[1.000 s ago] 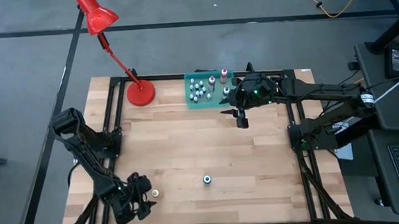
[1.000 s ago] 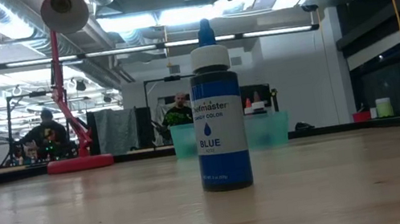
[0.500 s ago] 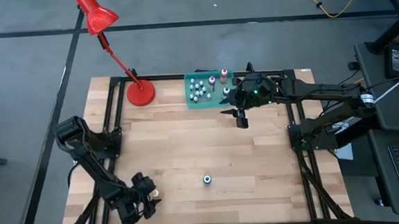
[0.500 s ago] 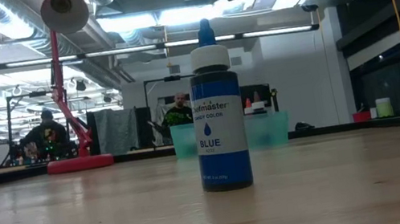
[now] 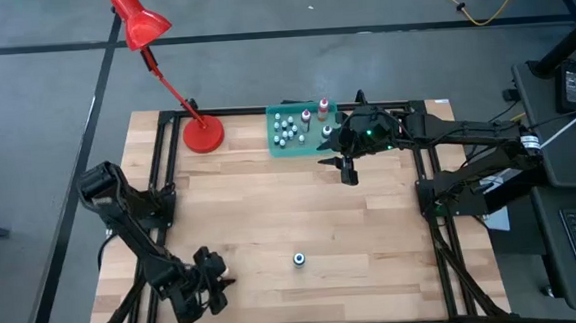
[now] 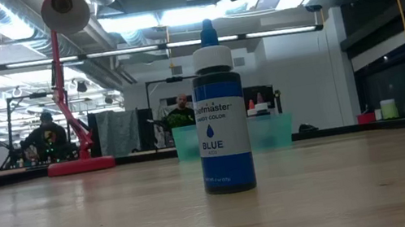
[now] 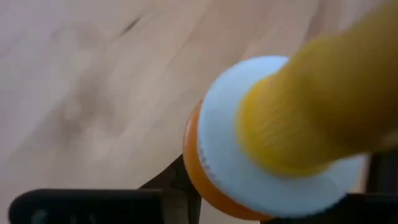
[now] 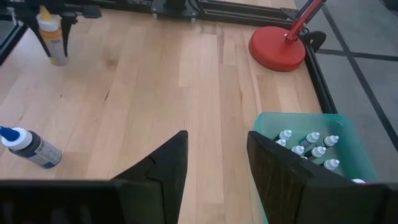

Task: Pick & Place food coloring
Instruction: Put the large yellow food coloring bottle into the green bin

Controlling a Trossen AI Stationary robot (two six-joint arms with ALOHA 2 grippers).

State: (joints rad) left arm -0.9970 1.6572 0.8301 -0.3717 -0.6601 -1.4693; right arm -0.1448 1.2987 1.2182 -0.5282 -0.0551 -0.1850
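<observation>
Left hand [image 5: 213, 283] shifted slightly since earlier frame, fingers drawn in around yellow bottle [image 8: 51, 35]; blue bottle [image 5: 299, 259] and right arm unmoved. Pale wood surface [image 5: 271, 213], black frame, grey floor; workshop room behind, seated people far off. Red lamp [image 5: 202, 134] left of teal tray [image 5: 275, 147]. Blue bottle upright, white cap, well in front of tray. Yellow bottle upright, white collar, left of blue bottle, gripped by left hand. Right hand [image 5: 344, 165] just right of tray, fingers parted, empty.

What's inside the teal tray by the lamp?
The teal tray holds a cluster of small white-capped bottles, standing upright. The right claw hangs beside it, hiding one corner's contents.
</observation>
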